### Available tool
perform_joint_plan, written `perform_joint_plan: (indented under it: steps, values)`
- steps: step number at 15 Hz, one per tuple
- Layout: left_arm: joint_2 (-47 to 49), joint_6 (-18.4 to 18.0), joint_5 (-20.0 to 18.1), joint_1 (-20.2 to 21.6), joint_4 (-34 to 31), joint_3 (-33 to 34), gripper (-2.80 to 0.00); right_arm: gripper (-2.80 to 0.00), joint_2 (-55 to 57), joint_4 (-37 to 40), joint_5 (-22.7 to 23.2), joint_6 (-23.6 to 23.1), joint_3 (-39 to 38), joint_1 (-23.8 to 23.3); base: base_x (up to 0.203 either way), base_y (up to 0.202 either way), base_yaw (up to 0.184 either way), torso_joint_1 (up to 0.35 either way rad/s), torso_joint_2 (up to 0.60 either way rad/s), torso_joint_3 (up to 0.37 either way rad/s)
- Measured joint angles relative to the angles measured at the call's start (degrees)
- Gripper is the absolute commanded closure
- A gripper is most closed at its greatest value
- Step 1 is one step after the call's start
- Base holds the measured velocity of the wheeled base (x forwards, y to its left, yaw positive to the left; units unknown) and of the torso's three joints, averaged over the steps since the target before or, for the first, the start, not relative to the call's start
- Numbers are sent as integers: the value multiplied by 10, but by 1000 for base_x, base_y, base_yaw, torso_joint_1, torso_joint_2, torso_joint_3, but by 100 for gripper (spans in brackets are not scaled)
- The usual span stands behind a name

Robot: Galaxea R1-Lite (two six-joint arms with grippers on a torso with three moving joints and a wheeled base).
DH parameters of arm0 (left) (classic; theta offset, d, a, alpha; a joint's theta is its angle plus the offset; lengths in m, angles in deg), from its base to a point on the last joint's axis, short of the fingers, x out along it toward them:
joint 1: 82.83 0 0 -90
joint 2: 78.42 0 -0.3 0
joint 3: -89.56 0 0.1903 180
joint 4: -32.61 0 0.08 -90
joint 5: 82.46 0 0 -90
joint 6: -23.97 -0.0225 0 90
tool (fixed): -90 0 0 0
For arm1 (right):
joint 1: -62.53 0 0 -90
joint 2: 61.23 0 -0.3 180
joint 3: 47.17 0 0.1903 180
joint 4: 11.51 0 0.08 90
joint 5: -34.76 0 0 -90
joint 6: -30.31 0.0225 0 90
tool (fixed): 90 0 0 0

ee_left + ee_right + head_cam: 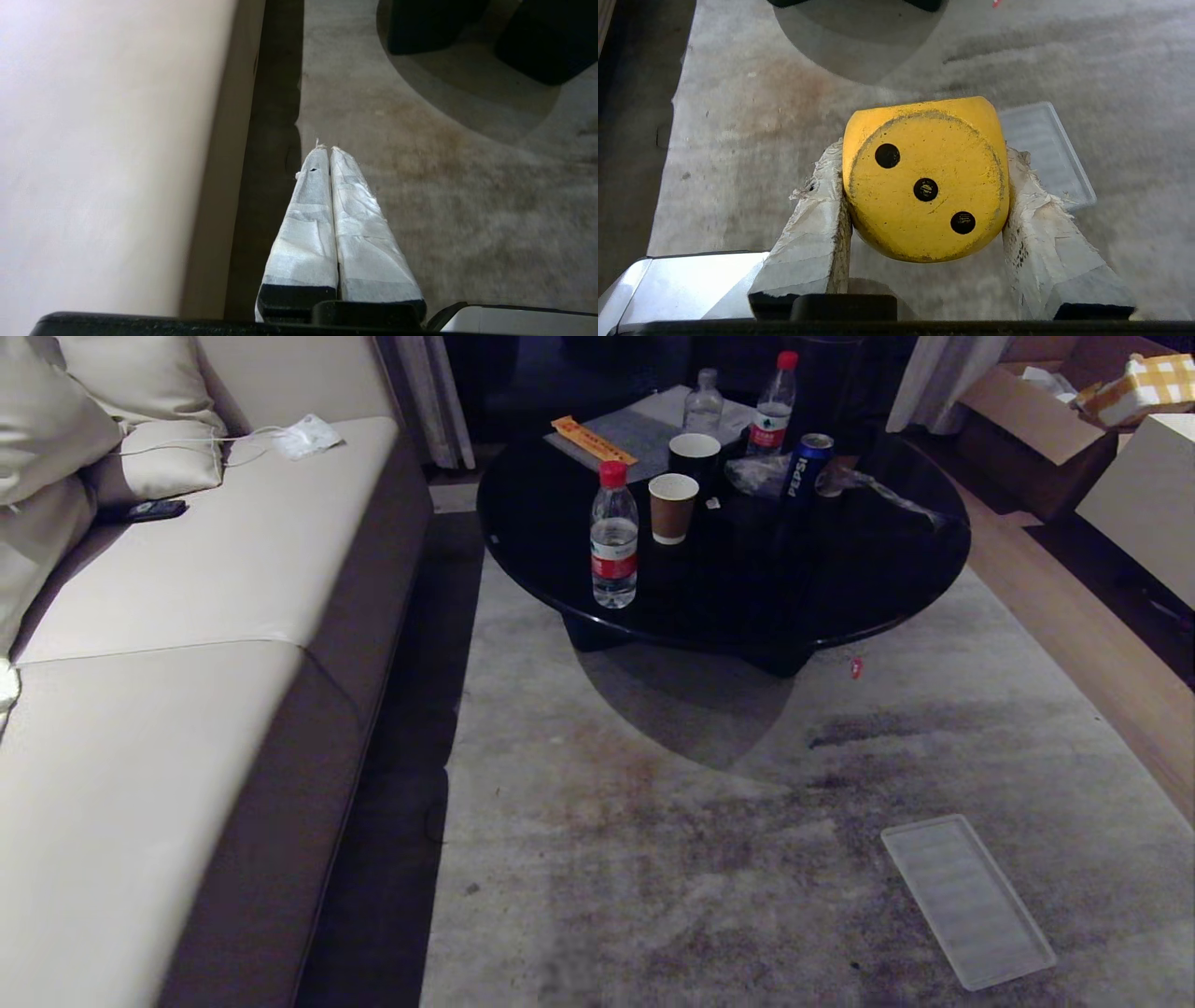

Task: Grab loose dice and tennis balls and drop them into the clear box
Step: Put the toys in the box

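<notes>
Sofa: a long cream leather sofa (pixel 187 616) runs down the left side, close beside the left gripper's fingers in the left wrist view.
Left gripper: the left gripper (pixel 325 150) hangs over the edge of the stained grey carpet (pixel 700 859), its two tape-wrapped fingers (pixel 308 224) clenched together with nothing between them.
Table: a round black glossy coffee table (pixel 840 579) stands beyond both grippers, carrying a clear water bottle with a red cap (pixel 613 537), a brown paper cup (pixel 672 507) and a blue Pepsi can (pixel 807 465).
Die: the yellow rounded die with black pips (pixel 926 179) sits squarely between the right fingers, its three-pip face turned toward the wrist camera.
Right gripper: the right gripper (pixel 924 154) is grasping that die, one white padded finger (pixel 817 224) pressed on each side, held above the carpet.
Lid: a flat ribbed clear plastic lid (pixel 966 899) lies on the carpet, just past the right-hand finger and partly hidden behind the die in the right wrist view.
Clear box: I cannot see it from any angle.
</notes>
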Motion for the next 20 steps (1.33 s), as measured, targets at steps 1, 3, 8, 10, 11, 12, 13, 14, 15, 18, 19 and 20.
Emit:
perform_joint_plan:
  steps: [1,3,8,10,11,12,13,14,15,18,19,20]
  values:
    - [0,0,0,0,0,0,0,0,0,0,0,0,0,0,-186,0,-2,2,7,-1]
    - [0,0,0,0,0,0,0,0,0,0,0,0,0,0,-183,0,0,2,2,-1]
    - [0,-1,0,0,0,0,0,0,0,0,0,0,0,0,-131,0,1,2,2,2]
    - [0,-1,-1,0,0,0,0,0,0,0,0,0,0,0,0,0,0,0,0,0]
    - [0,-1,-1,0,0,0,0,0,0,0,0,0,0,0,0,0,0,0,0,0]
    - [0,-1,-1,0,0,0,0,0,0,0,0,0,0,0,0,0,0,0,0,0]
    - [0,-1,-1,0,0,0,0,0,0,0,0,0,0,0,0,0,0,0,0,0]
    - [0,-1,-1,0,0,0,0,0,0,0,0,0,0,0,0,0,0,0,0,0]
    - [0,-1,-1,0,0,0,0,0,0,0,0,0,0,0,0,0,0,0,0,0]
    - [0,0,0,0,0,0,0,0,0,0,0,0,0,0,3,6,-118,2,0,1]
    - [0,0,0,0,0,0,0,0,0,0,0,0,0,0,3,8,-166,1,2,7]
    - [0,0,0,0,0,0,0,0,0,0,0,0,0,0,1,10,-168,2,5,2]
